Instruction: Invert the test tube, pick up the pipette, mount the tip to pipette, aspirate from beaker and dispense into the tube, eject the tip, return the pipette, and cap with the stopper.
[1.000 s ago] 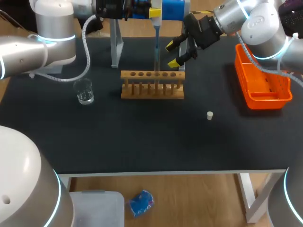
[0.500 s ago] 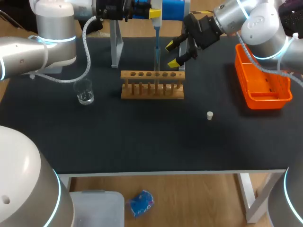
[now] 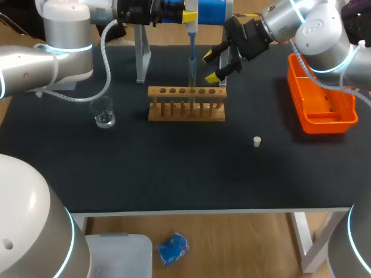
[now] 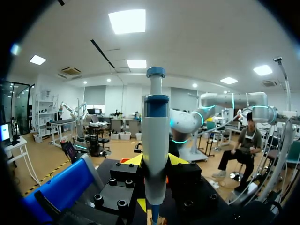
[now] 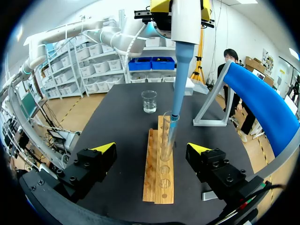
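Left gripper (image 4: 155, 164) grips the white-and-blue pipette (image 4: 155, 136) upright, tip inside the clear glass test tube (image 5: 167, 133) in the wooden rack (image 5: 158, 178). Right gripper (image 3: 210, 66) hovers beside the rack, fingers spread, empty.

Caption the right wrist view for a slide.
Pipette tip in the mouth of a test tube in the rack, ahead of the open right gripper; beaker beyond.

Head view: pipette (image 3: 191, 43) top and left gripper (image 3: 189, 16) cut off at upper edge. Orange bin (image 3: 322, 119) far end hidden under right arm (image 3: 319, 29).
Left wrist view: yellow fingertips (image 4: 133, 161) mostly hidden behind pipette body; pipette lower end cut off at frame edge.
Test tube (image 5: 167, 133): liquid level too faint to tell.
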`<state>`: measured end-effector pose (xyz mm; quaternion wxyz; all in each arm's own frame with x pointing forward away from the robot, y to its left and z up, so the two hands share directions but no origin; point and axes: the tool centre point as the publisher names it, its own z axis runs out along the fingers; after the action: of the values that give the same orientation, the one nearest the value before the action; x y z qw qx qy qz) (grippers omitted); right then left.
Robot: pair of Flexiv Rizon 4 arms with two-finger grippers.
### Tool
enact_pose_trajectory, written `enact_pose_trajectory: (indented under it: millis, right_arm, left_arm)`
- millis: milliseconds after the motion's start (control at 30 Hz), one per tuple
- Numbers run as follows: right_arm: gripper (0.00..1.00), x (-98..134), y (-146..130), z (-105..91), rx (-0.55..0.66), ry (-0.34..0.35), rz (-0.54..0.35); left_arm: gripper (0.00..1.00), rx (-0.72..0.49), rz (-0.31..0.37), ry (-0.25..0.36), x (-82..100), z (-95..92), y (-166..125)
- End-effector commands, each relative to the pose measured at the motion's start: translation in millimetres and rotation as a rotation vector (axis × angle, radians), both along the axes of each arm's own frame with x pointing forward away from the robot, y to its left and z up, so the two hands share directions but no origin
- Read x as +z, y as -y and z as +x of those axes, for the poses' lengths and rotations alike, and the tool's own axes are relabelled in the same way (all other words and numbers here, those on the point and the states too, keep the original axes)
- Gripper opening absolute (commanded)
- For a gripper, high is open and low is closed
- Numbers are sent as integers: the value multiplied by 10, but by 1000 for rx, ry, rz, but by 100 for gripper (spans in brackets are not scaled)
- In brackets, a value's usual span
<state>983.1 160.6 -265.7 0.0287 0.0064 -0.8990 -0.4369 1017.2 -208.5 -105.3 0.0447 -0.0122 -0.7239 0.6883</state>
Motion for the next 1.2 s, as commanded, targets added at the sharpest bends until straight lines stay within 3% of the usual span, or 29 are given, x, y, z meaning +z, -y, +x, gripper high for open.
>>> enact_pose_trajectory:
  millis: [33, 267, 767, 1000, 1200]
  right_arm:
    - [100, 5, 1, 6, 2, -2, -2]
    - [100, 96, 81, 8, 0, 4, 3]
    - [100, 1020, 633, -33, 28, 57, 87]
    - [100, 1394, 679, 3, 49, 100, 113]
    - [100, 1727, 628, 13, 101, 71, 178]
  left_arm:
    - [0, 4, 3, 0, 12, -16, -1]
    - [0, 4, 3, 0, 12, -16, -1]
    - [0, 4, 3, 0, 12, -16, -1]
    - [0, 4, 3, 0, 12, -16, -1]
    - [0, 4, 3, 0, 12, -16, -1]
